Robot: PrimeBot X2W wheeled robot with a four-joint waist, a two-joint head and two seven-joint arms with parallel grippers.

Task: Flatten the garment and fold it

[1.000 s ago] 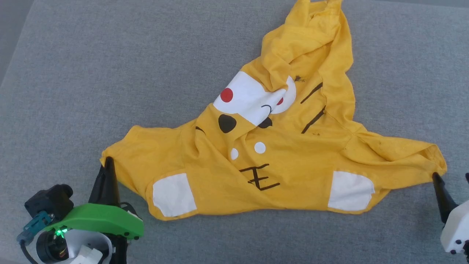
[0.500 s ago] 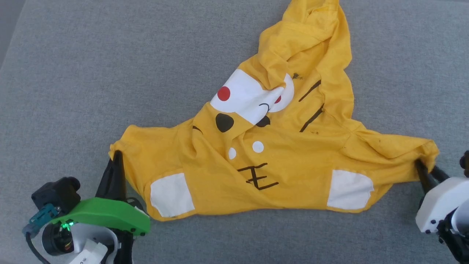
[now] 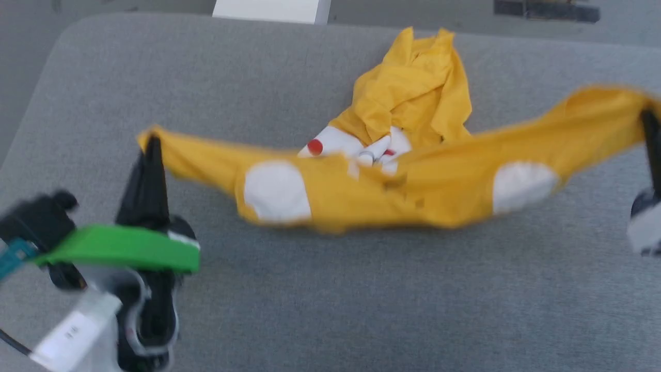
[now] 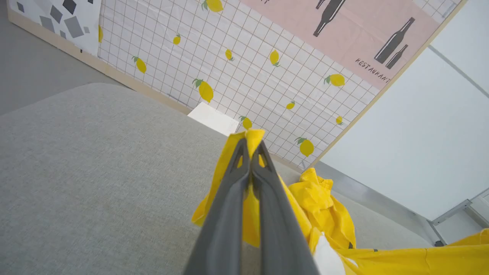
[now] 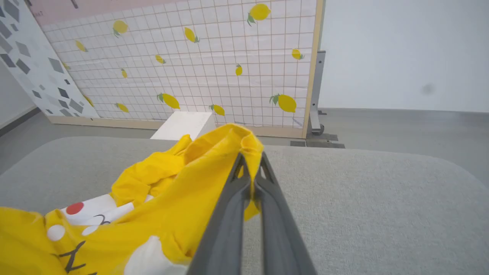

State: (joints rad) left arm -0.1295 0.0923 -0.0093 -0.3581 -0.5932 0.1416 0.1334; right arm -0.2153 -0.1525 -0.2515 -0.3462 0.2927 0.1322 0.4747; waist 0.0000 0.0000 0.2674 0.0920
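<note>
we see the garment (image 3: 372, 206) strung out across the middle of the head view over the grey cushion (image 3: 310, 310), its yellow hem stretched into a band running from about 9 o'clock to about 2 o'clock. our left gripper (image 3: 151, 143) sits at the 9 o'clock end, its two dark fingers pressed together with a corner of yellow cloth pinched between the tips. in the left wrist view a bit of fabric pokes out past them toward 12 o'clock. our right gripper (image 3: 646, 118) is at the 2 o'clock end, likewise clamped tight on the opposite corner, and the right wrist view shows the cloth folded over its tips. two white patches (image 3: 276, 191) show on the band, one toward each end. the rest of the garment is bunched in a heap on the cushion at 12 o'clock of the band, with a red dot (image 3: 315, 146) showing at the heap's base. the head view is blurred, so we cannot tell whether the band touches the cushion. a white box (image 3: 271, 10) stands beyond the cushion's far edge at 12 o'clock, before a lemon-print panel (image 4: 229, 76).
</note>
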